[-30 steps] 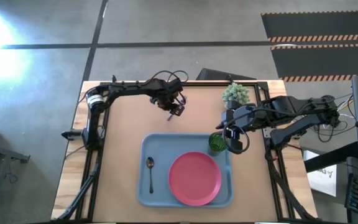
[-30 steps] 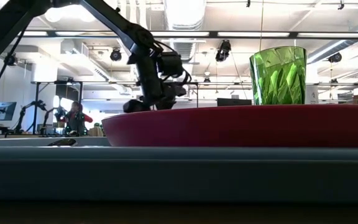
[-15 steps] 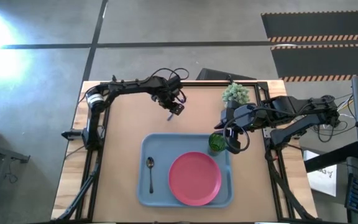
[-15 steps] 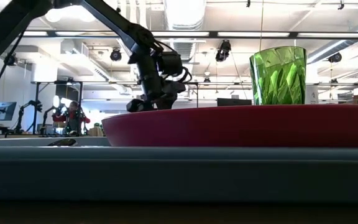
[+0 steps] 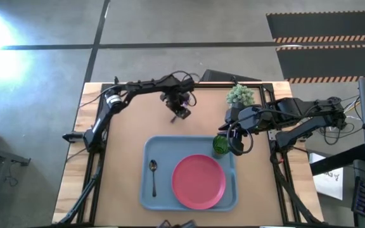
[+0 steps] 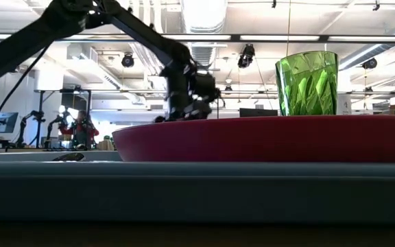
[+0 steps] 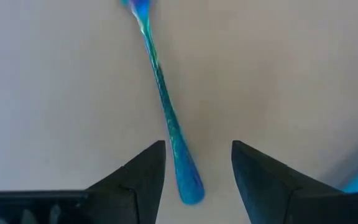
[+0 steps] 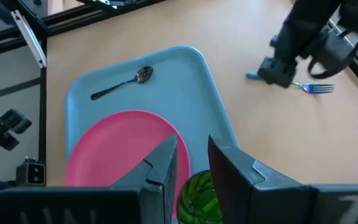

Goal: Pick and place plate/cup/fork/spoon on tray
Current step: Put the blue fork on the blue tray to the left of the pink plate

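High view: the left gripper (image 5: 182, 113) is hovering over the slim metal fork (image 7: 166, 112) on bare tan tabletop (image 5: 132, 120) behind the light-blue rectangular tray (image 5: 152, 149) — jaws spread, straddling the handle end without touching it. The right gripper (image 5: 232, 140) is sitting by the tray's right rim, fingers parted beside the translucent green cup (image 5: 220, 145) — the round pink-red plate (image 5: 199, 181) and silver spoon (image 5: 153, 174) are lying inside the tray.

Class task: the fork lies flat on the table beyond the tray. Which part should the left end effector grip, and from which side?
Grip the fork across its slim handle, coming straight down from above. It lies flat on bare table, and the left end effector already hangs open, straddling the handle's rounded end.
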You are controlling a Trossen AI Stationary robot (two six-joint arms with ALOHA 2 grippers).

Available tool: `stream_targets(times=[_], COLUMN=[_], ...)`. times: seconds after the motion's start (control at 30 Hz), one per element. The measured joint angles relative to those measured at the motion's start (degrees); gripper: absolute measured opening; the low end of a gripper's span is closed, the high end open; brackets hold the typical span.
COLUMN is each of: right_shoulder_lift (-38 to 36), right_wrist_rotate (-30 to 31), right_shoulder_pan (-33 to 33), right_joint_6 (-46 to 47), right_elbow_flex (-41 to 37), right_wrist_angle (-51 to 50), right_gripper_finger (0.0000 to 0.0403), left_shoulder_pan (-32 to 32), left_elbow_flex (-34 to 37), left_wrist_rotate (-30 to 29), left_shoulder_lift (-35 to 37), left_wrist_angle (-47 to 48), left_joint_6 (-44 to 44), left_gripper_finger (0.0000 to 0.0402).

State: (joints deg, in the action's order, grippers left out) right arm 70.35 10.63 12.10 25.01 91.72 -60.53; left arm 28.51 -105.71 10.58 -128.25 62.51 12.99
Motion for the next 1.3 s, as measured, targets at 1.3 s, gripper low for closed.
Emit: stream_targets(times=[1.3], right_shoulder_lift=[0.0], right_wrist_rotate=[-0.06], right_shoulder_pan=[0.0], right_joint_6=[-0.06], right_elbow_flex=[-0.02], right_wrist_angle=[0.02], right_gripper_finger=[0.0079], left_shoulder_pan=[1.11], left_elbow_flex=[-1.99], left_wrist_rotate=[0.49], left_shoulder_lift=[-3.71], left_wrist_angle=[-0.19], left_joint_6=[1.46], left_gripper_finger=[0.0158])
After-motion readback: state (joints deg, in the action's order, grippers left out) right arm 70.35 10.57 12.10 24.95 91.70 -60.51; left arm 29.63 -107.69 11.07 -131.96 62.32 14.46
